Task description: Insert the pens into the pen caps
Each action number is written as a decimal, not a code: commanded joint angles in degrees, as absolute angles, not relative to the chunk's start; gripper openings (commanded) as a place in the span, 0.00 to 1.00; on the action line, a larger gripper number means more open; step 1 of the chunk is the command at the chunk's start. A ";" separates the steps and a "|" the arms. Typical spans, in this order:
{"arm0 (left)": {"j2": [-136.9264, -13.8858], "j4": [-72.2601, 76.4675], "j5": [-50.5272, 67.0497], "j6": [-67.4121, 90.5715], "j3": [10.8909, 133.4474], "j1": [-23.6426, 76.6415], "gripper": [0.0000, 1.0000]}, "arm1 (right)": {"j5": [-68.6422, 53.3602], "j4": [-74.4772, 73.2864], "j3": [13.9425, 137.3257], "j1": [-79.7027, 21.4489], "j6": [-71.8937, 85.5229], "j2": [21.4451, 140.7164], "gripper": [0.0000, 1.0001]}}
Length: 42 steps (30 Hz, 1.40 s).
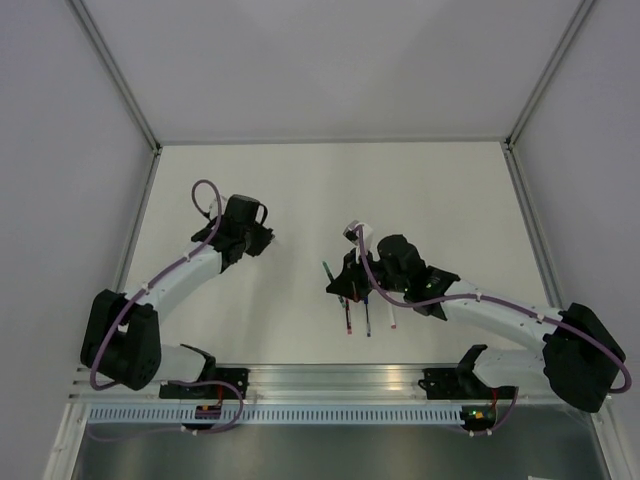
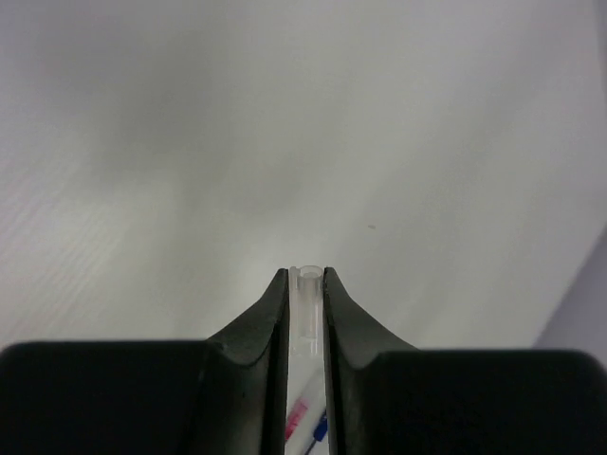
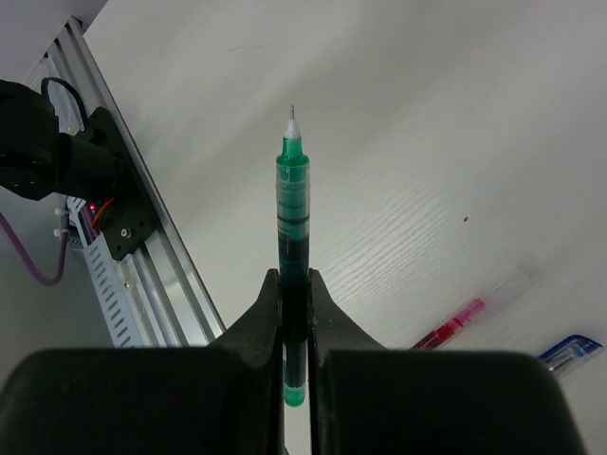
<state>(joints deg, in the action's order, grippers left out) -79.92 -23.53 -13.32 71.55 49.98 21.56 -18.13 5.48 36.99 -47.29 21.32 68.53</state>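
White tabletop [image 1: 300, 190], pale walls on three sides, both arms over it. Right gripper [image 3: 293, 280]: fingers pinching the green pen [image 3: 291, 190] around its middle, with the bare tip projecting straight ahead of the fingertips. Left gripper [image 2: 305, 282]: fingers pinching a pale translucent pen cap [image 2: 306, 313], its open mouth facing outward at the fingertips. The grippers stand well apart, the cap to the pen's left. Judgement: joining depends on bringing pen axis and cap bore into one line, tip to mouth. Red pen [image 3: 453, 325] and blue pen [image 3: 572, 350] lie on the table near the right gripper.
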 commanded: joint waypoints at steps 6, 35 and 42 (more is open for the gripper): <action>-69.79 8.51 6.31 53.46 45.71 28.03 0.02 | -27.34 14.06 38.50 -47.90 23.47 73.13 0.00; -55.55 58.45 25.66 50.36 27.41 32.43 0.02 | -18.55 18.11 35.15 -48.08 26.90 55.20 0.00; -56.51 56.16 28.91 50.10 34.71 32.43 0.02 | -18.01 18.54 35.86 -47.99 26.81 51.77 0.00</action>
